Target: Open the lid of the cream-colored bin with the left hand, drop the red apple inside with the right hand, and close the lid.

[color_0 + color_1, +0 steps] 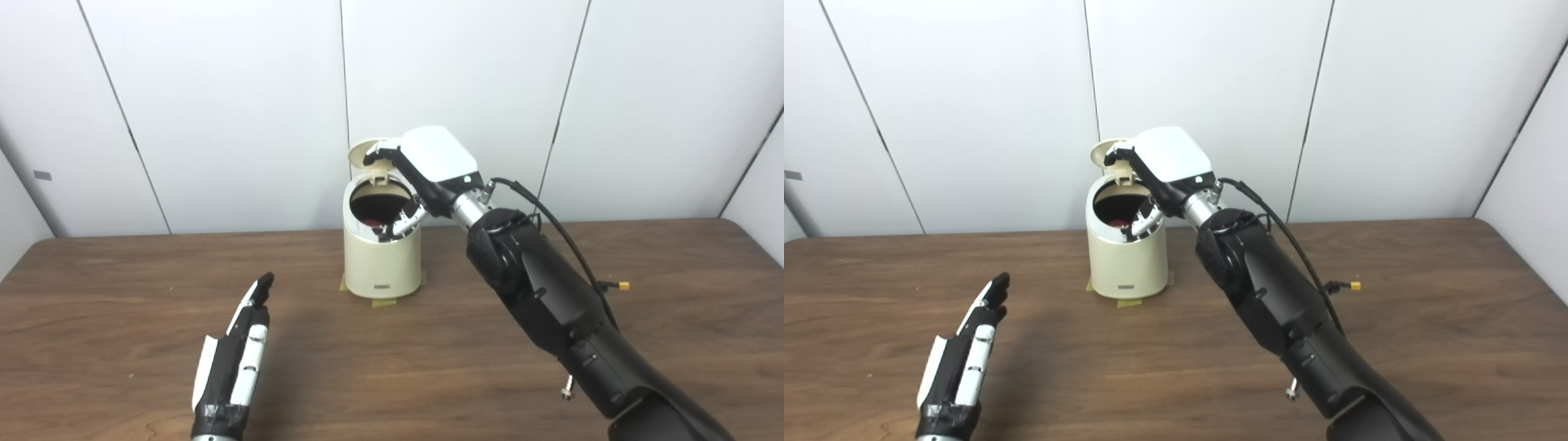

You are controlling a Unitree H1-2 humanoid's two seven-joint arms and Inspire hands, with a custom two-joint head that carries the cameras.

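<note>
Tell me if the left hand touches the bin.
Apart. The left eye view shows bare table between the left hand and the cream-colored bin.

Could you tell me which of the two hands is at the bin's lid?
The right hand: it reaches over the open bin, fingers at the raised lid. The left hand is apart, open above the table.

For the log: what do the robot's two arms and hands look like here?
The right arm has a glossy black shell, a silver wrist collar, a black cable ending in a yellow connector, and a small green light. The right hand has a white back and black fingers. The left hand is black with white panels and a taped wrist.
</note>
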